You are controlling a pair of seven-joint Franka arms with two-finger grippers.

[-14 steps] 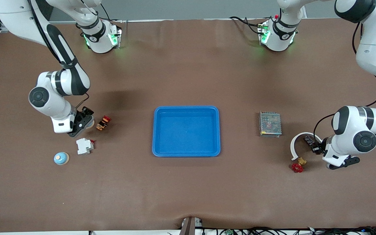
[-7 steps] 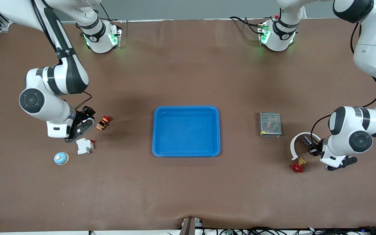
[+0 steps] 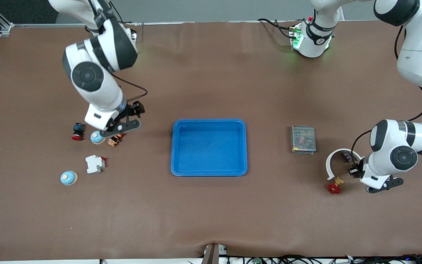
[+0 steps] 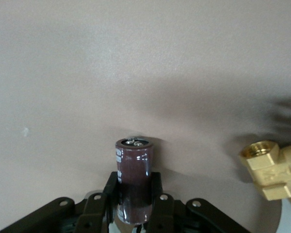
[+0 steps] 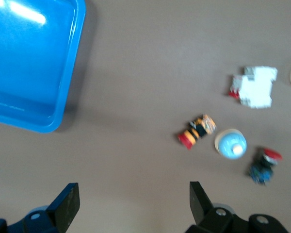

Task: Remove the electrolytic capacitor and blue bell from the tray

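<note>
My left gripper is shut on a dark brown capacitor, which stands out past the fingers. In the front view this gripper is low over the table beside a white ring. My right gripper is open and empty; in the front view it hangs above a blue bell and a small orange part. The bell also shows in the right wrist view. A second blue bell sits nearer the front camera.
A blue tray lies mid-table. A white breaker and a red push button lie near the bells. A metal mesh box and a brass valve with a red handle lie near my left gripper.
My right arm has risen and swung toward the tray, uncovering a blue bell and the red push button. My left gripper has shifted slightly, still holding the capacitor.
</note>
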